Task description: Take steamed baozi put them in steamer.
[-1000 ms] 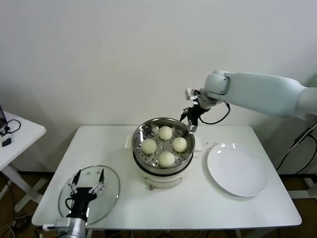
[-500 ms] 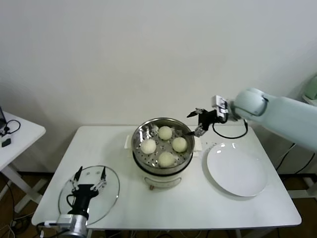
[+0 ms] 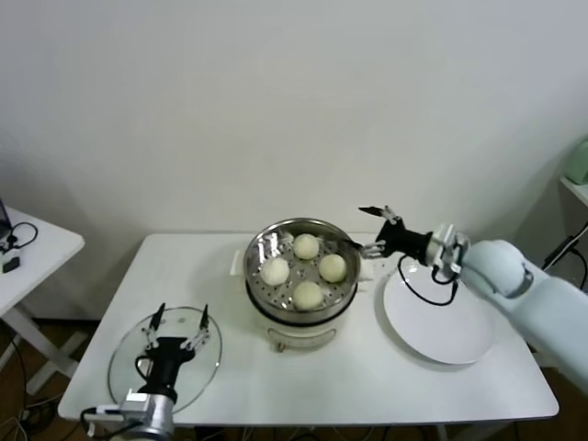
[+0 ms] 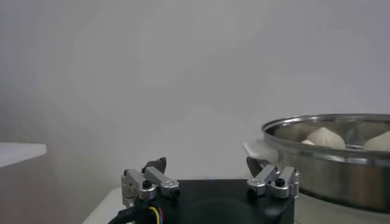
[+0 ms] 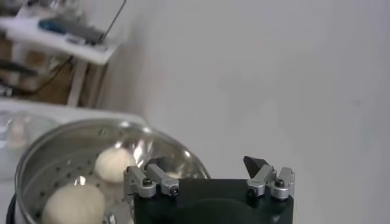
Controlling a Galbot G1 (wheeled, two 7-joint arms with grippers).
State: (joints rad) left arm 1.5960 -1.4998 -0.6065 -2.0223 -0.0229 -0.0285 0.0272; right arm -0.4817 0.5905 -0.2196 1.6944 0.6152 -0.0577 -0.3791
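Several cream-white baozi (image 3: 307,246) sit inside the shiny steel steamer (image 3: 259,250) on its white pot base at the table's middle. Two baozi show in the right wrist view (image 5: 113,164) and in the left wrist view (image 4: 326,137). My right gripper (image 3: 376,230) is open and empty, just right of the steamer's rim, above the table; it also shows in the right wrist view (image 5: 206,165). My left gripper (image 3: 180,319) is open and empty over the glass lid at the front left; it also shows in the left wrist view (image 4: 206,165).
A round glass lid (image 3: 129,367) lies at the front left of the white table. A flat white plate (image 3: 441,326) lies right of the steamer, under my right forearm. A small side table (image 3: 37,248) stands at the far left.
My right gripper has moved up a little and slightly to the right, beside the steamer's rim. My left gripper has shifted slightly forward over the lid.
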